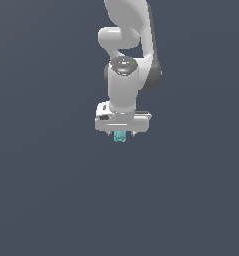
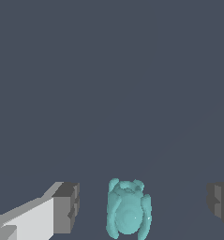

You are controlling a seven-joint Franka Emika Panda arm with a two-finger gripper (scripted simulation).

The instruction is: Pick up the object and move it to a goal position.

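Observation:
The object (image 1: 119,136) is a tiny teal lumpy thing showing just under the white gripper (image 1: 123,134) in the exterior view. In the wrist view the teal object (image 2: 128,212) lies between the two grey fingertips (image 2: 66,206), with a clear gap on each side. The jaws stand wide apart and touch nothing. The gripper hangs straight over the object, its fingers mostly hidden by the hand in the exterior view.
The white arm (image 1: 125,55) rises above the gripper toward the top of the exterior view. A plain dark grey-blue surface (image 1: 51,190) fills everything around.

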